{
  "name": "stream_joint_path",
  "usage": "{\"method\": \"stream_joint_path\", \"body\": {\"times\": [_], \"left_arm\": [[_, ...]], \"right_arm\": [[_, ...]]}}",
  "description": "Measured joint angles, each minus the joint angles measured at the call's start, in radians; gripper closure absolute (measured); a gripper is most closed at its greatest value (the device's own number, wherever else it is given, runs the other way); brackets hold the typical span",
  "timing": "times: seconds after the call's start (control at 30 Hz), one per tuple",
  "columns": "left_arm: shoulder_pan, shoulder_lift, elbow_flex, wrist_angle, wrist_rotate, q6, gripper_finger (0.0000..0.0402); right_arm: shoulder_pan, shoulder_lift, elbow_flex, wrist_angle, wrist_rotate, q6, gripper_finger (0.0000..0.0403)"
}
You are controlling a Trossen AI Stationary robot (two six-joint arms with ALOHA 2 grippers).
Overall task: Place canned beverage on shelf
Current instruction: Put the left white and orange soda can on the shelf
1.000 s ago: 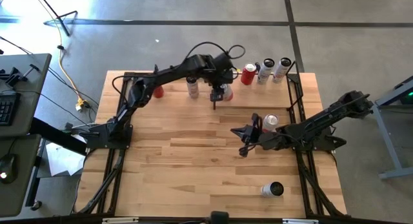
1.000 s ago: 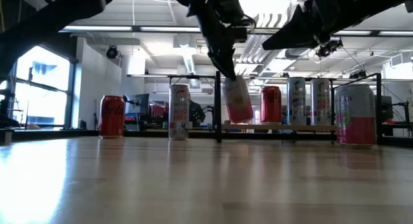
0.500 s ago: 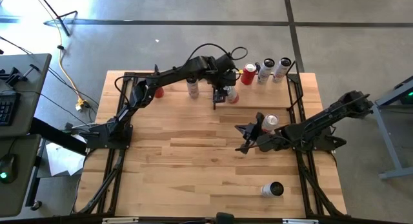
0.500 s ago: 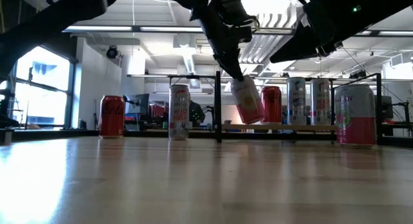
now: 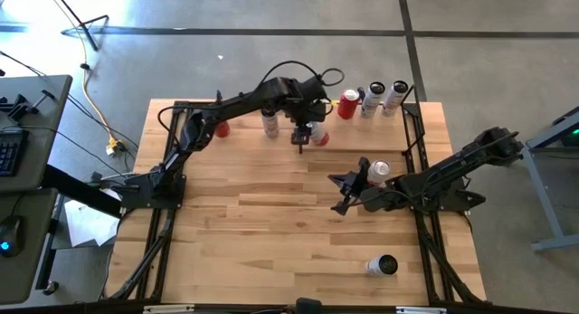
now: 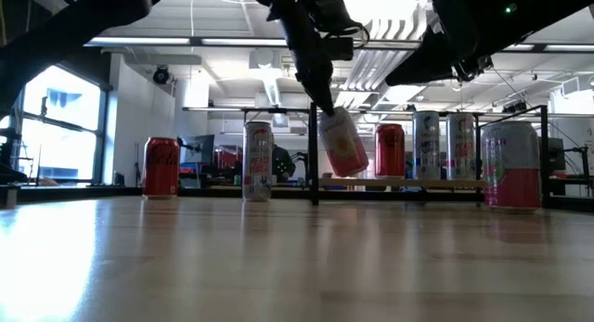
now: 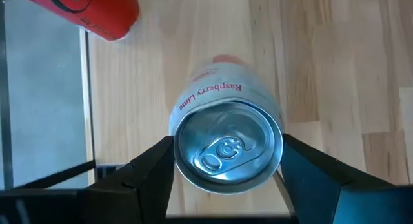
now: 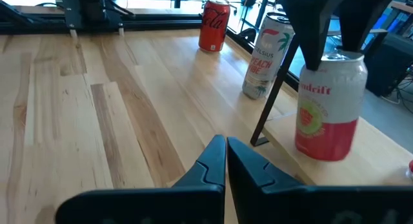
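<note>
Fingers of the left gripper clamp the pink can, which is held tilted over the shelf (not landed); right gripper waits closed over the surface.

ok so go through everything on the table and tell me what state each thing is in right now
Left hand: shut on the raspberry lime can, held by its top.
Raspberry lime can: tilted, lifted off the wood, over the shelf's board.
Right hand: shut, empty, mid-table.
Shelf: three cans upright on it.
Coca-Cola can: upright on the table.
Peach can: upright.
Can at the table's near edge: upright.
</note>
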Motion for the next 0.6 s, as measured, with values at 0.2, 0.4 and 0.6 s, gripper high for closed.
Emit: {"method": "stream_joint_path", "body": {"times": [0.2, 0.4, 0.6], "left_arm": [[0.000, -0.001, 0.000, 0.003, -0.013, 0.007, 0.0173], [0.001, -0.001, 0.000, 0.004, 0.001, 0.006, 0.0173], [0.005, 0.000, 0.000, 0.014, 0.004, -0.008, 0.0167]], "right_arm": [[0.000, 0.000, 0.000, 0.016, 0.000, -0.012, 0.0403], [0.000, 0.000, 0.000, 0.019, 0.000, -0.013, 0.0403], [0.000, 0.000, 0.000, 0.019, 0.000, -0.013, 0.0403]]}}
